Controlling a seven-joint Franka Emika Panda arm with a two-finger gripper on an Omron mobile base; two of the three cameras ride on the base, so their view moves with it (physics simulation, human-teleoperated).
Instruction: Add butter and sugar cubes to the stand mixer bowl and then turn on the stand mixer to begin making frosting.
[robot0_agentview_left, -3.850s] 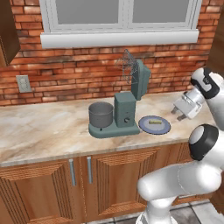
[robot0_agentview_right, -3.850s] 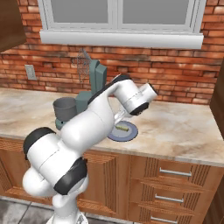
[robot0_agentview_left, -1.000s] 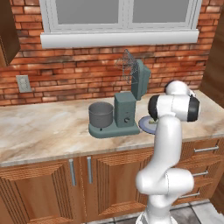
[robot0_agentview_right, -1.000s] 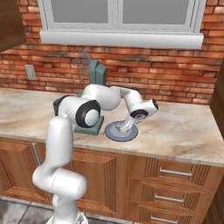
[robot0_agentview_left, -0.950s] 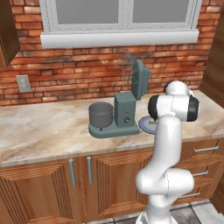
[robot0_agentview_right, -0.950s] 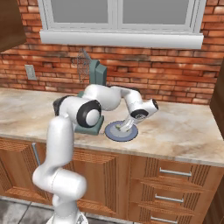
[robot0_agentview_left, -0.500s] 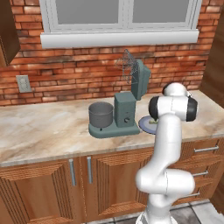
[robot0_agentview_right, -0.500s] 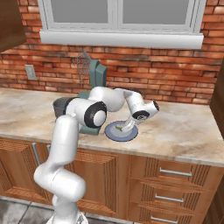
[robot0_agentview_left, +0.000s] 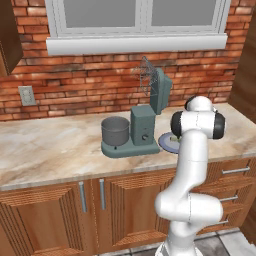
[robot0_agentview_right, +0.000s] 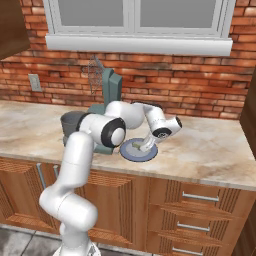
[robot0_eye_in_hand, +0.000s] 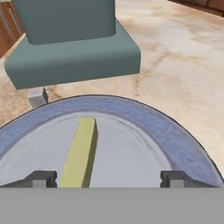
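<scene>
Step in hand: I'm going for the butter stick (robot0_eye_in_hand: 81, 151) first; my guess is the sugar and the mixer switch come after.
Jaws: I read them as standing wide apart with nothing between the pads; the gripper (robot0_eye_in_hand: 106, 178) shows its two dark fingertips (robot0_eye_in_hand: 41, 178) low in the hand view, one on each side of the plate's middle.
Butter from the jaws: it lies straight ahead and just off to the side of the fingertip on the left of the hand view, not centred between the two; its near end drops out of sight at the bottom of that view.
Long axis: the stick runs away from me, near to far, tilted only slightly, so the jaws stand across its narrow width; that's the relation my closing move turns on.
What I'd want: a small sideways nudge to centre the stick before I squeeze, as I judge it.
Plate: the blue-grey plate (robot0_eye_in_hand: 175, 135) carries the butter and sits on the marble surface (robot0_agentview_right: 215, 150) just beside the stand mixer (robot0_agentview_left: 142, 130).
Bowl: the stand mixer bowl (robot0_agentview_left: 116, 131) sits on the far end of the mixer's base from the plate, well apart from my gripper.
Small grey cube (robot0_eye_in_hand: 37, 96): it's on the surface between plate rim and mixer base; a sugar cube, I'd guess, but can't tell.
</scene>
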